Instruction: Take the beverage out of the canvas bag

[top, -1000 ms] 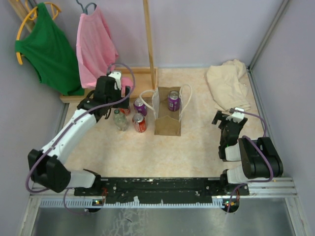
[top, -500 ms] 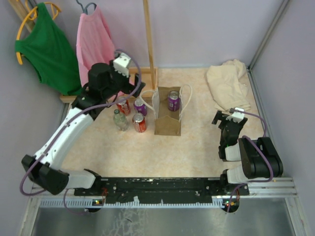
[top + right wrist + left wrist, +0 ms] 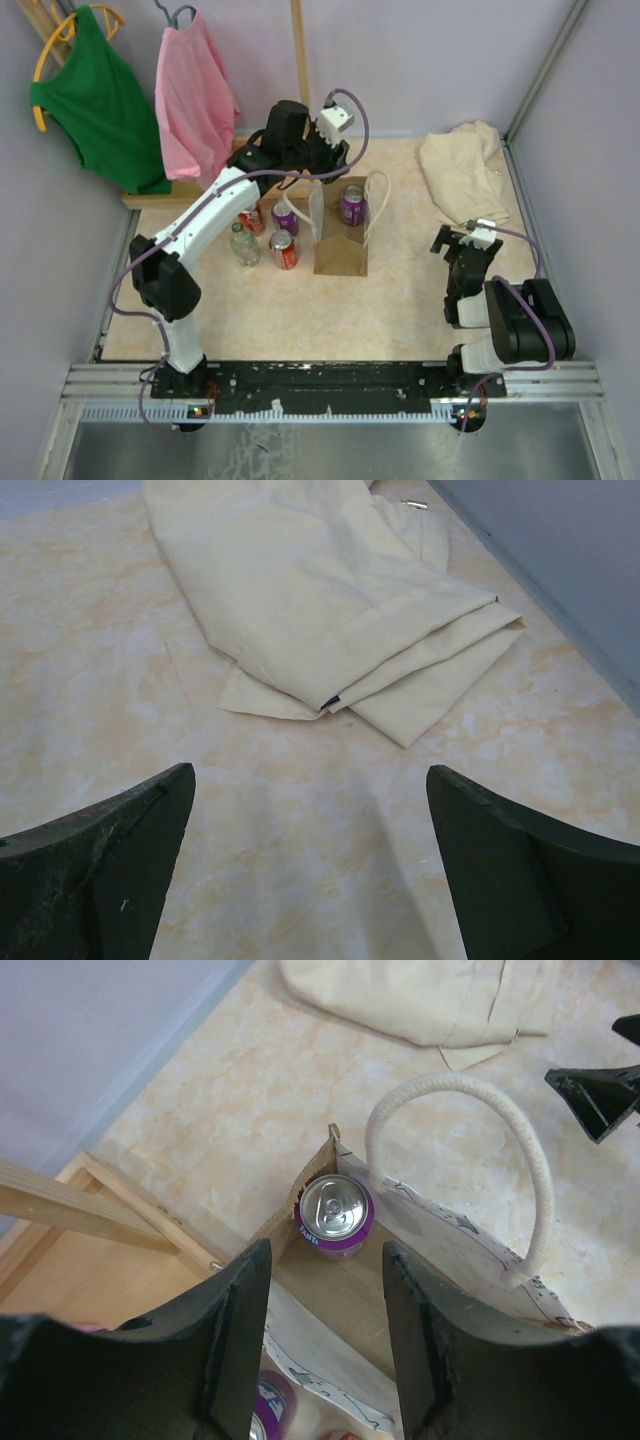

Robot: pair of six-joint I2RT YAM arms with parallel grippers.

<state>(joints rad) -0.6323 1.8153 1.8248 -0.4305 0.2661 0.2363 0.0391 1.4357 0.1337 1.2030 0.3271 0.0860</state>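
The canvas bag (image 3: 340,248) stands upright mid-table, with white loop handles (image 3: 455,1085). A purple beverage can (image 3: 352,205) stands inside it at the far end, and its silver top (image 3: 335,1210) shows in the left wrist view. My left gripper (image 3: 322,172) hovers over the bag's back left edge. Its jaws (image 3: 325,1260) are about half open, narrower than a can, with nothing between them and the can still well beyond and below the tips. My right gripper (image 3: 455,240) rests open at the right, its fingers (image 3: 130,820) spread above bare table.
Left of the bag stand a purple can (image 3: 285,217), two red cans (image 3: 283,250), and a glass bottle (image 3: 243,243). A wooden rack base (image 3: 100,1260) sits behind them, holding green and pink shirts. A beige cloth heap (image 3: 462,175) lies at the back right.
My left arm has swung right, from above the cans beside the bag to over the bag's back edge. The right arm has not moved.
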